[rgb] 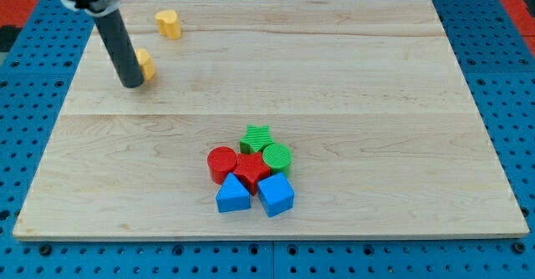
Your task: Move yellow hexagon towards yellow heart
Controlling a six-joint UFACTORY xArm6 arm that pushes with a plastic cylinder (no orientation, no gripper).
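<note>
Blue blocks lie nearest; my tip, which has no jaws, touches yellow hexagon below yellow heart.

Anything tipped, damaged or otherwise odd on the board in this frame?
Nothing stands out. My tip sits against the yellow hexagon, below the yellow heart; the red, green and blue blocks sit clustered, none damaged.
</note>
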